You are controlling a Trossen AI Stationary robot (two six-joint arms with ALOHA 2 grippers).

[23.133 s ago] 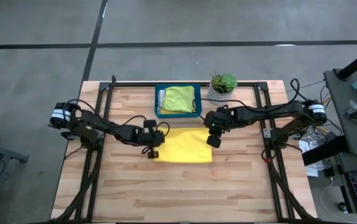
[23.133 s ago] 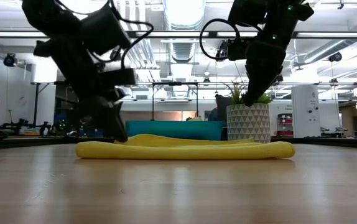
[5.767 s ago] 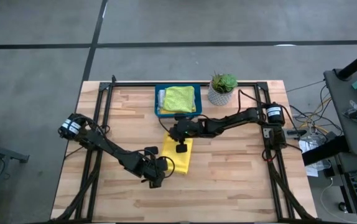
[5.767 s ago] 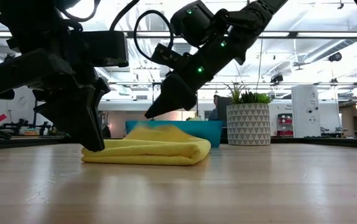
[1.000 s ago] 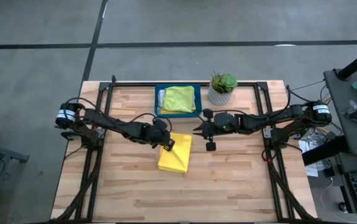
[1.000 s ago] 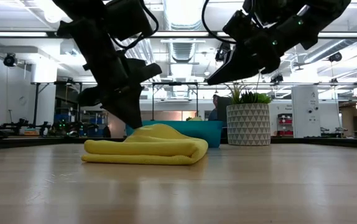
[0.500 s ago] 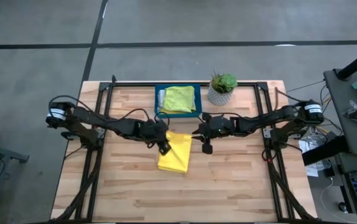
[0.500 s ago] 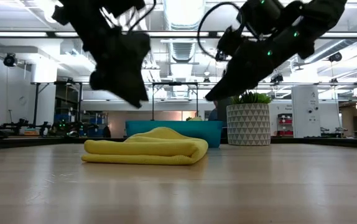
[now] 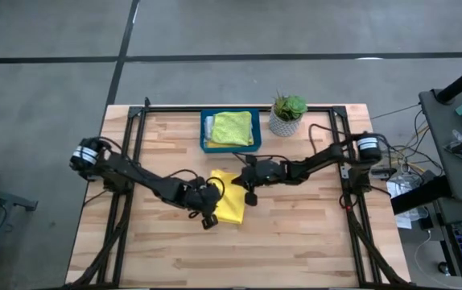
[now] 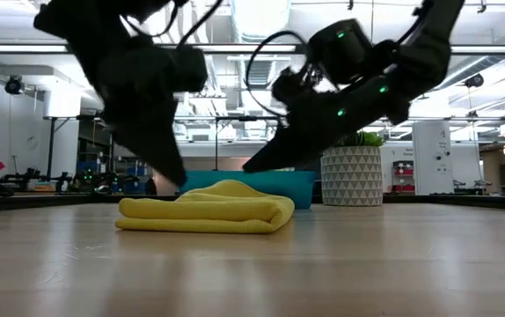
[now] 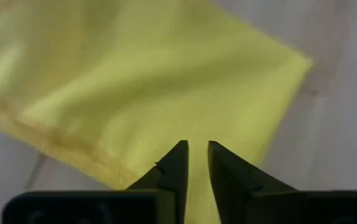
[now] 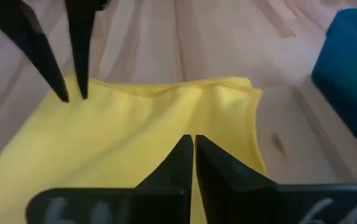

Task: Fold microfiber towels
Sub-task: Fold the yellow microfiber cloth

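Note:
A yellow microfiber towel (image 9: 233, 208) lies folded into a narrow rectangle on the wooden table, near its middle. It also shows in the low view (image 10: 204, 214). My left gripper (image 9: 209, 219) stands at the towel's near left edge, pointing down, its fingertips a narrow gap apart (image 11: 195, 146). My right gripper (image 9: 249, 197) is shut and hovers slanting over the towel's far right part (image 12: 189, 138). A lime green towel (image 9: 233, 127) lies folded in the teal tray (image 9: 205, 129). My left gripper has its fingertips (image 12: 63, 98) right at the yellow towel's edge (image 12: 91, 102), coming from above. I cannot tell whether they touch the cloth. My right gripper touches nothing.
The teal tray stands at the table's far edge, with a potted plant (image 9: 287, 113) in a patterned white pot (image 10: 351, 174) to its right. Bare wood lies toward the near edge and on both sides of the towel.
My left gripper has gone up a little and toward the table's near edge, along the yellow towel's left side. My right gripper has gone toward the table's left edge and down, over the towel. The towel has been folded into a narrower shape.

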